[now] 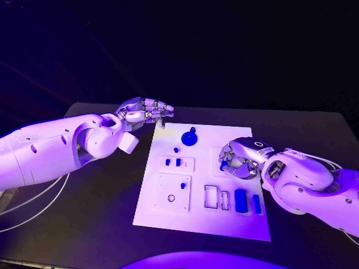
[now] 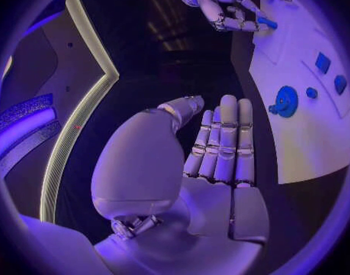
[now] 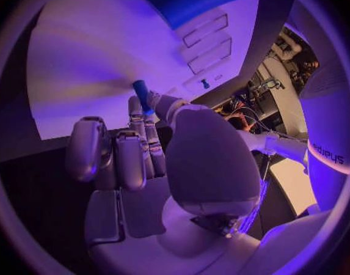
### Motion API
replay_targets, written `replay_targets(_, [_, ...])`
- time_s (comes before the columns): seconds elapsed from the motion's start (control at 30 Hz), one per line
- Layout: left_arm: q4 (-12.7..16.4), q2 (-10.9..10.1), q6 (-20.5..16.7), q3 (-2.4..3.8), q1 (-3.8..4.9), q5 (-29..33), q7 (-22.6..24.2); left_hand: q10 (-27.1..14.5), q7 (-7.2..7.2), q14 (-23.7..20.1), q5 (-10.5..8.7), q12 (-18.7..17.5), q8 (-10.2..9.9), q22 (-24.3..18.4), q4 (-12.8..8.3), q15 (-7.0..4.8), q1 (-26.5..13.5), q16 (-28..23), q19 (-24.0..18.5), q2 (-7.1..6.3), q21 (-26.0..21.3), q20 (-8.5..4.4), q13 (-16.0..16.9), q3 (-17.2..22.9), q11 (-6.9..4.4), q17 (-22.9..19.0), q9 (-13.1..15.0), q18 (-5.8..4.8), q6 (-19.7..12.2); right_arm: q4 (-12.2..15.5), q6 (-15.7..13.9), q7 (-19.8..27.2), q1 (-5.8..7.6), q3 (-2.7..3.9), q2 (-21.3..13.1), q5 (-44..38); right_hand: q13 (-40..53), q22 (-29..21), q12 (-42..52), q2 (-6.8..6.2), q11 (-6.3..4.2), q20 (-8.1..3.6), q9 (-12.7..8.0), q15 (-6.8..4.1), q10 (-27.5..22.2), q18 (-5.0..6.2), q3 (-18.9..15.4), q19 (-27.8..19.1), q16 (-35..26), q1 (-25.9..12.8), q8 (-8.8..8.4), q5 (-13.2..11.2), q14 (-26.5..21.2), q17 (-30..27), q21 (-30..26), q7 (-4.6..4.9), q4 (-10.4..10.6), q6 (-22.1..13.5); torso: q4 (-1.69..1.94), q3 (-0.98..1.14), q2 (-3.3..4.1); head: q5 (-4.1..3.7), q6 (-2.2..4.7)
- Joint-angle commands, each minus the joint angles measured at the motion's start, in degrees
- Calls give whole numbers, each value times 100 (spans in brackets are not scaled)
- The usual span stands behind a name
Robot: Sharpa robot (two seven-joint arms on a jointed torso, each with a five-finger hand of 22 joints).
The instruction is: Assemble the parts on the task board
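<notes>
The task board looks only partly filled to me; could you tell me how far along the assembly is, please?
Early to midway. Not done yet: the long blue parts lie beside their empty slots along the task board near edge. In hand: the right hand pinches a small blue part over the board. Left: the round blue part lies loose; the left hand holds nothing.

Head camera looks down on the task board (image 1: 202,221) from above. Wrist cameras sit close behind each hand (image 2: 217,146) (image 3: 132,153), both sharing the board.

Bare task board (image 1: 203,221) edge before parts (image 1: 241,200)
</notes>
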Motion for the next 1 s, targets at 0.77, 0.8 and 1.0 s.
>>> replay_targets(0.77, [-55,139,136,3,0,-8,29,-41,-4,-29,-33,37,27,-16,-27,10,15,13,22,18,-42,28,-7,-29,-13,10,13,39,-52,709,-319,397,116,44,709,339,-32,963,-127,72,-87,-15,267,-44,98,-76,48,20,26,44,130,29,241,-9,-38,-19,-145,32,13,6,-1,116,56])
replay_targets(0.8, [-56,147,139,3,0,-8,29,-41,-4,-29,-33,37,27,-16,-27,10,15,13,22,18,-42,28,-7,-29,-13,10,13,39,-52,694,-314,421,77,41,796,330,-32,960,-132,74,-85,-15,268,-43,98,-74,51,15,22,45,129,31,239,-17,-53,-17,-149,29,16,5,1,121,57])
replay_targets(1.0, [-78,184,153,3,-1,-8,33,-41,-4,-29,-33,37,27,-16,-27,10,15,13,22,18,-42,28,-7,-29,-13,10,13,39,-52,533,-266,520,-174,27,1229,256,-32,958,-154,84,-78,-14,277,-38,96,-72,68,10,21,47,127,42,238,-20,-67,-5,-170,11,7,1,-5,209,27])
